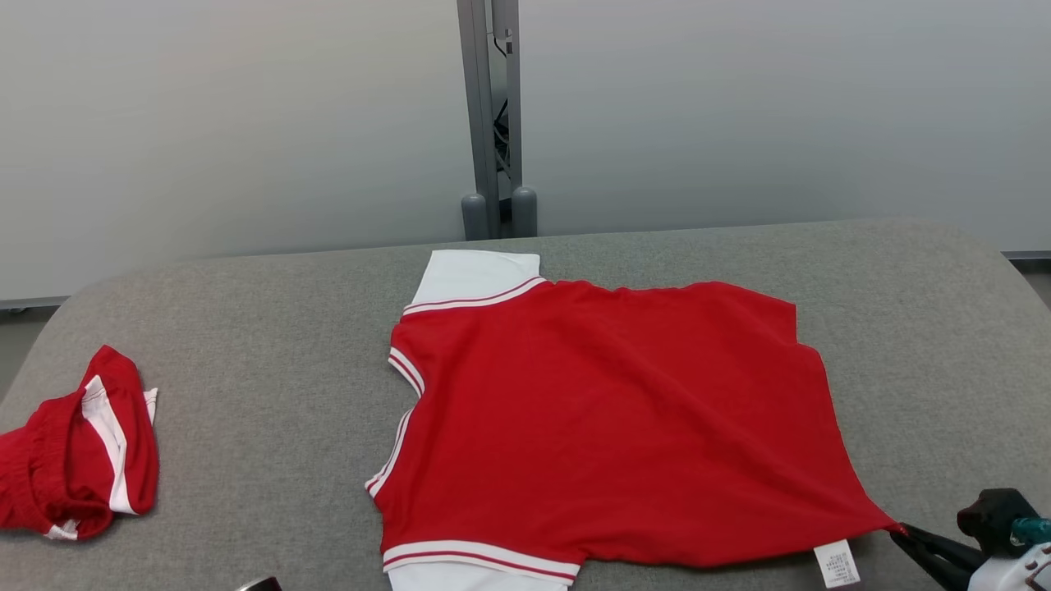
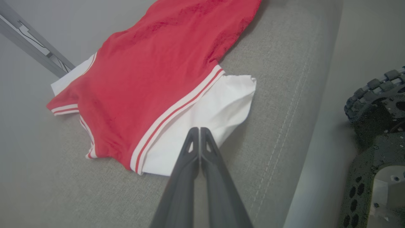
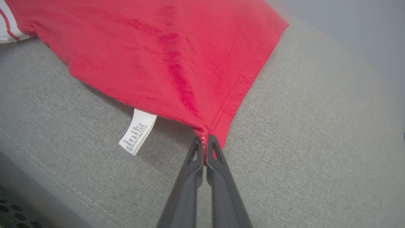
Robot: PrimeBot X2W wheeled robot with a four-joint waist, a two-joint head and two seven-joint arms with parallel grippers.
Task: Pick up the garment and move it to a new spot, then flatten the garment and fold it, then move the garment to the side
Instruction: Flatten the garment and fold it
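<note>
The garment [image 1: 608, 419] is a red shirt with white sleeves and striped trim, spread nearly flat on the grey padded table [image 1: 271, 328]. A white care label [image 1: 836, 562] sticks out at its near hem. My right gripper [image 1: 901, 530] at the lower right is shut on the shirt's near right hem corner. In the right wrist view, red cloth is pinched between the tips of the right gripper [image 3: 205, 141], and the fabric is drawn into a point. My left gripper [image 2: 199, 129] is shut, its tips over the near white sleeve [image 2: 208, 117]. Nothing shows between its fingers.
A second red and white garment [image 1: 78, 460] lies crumpled at the table's left edge. A grey metal post [image 1: 491, 123] stands behind the table against the pale wall. My wheeled base [image 2: 373, 126] sits below the table's near edge.
</note>
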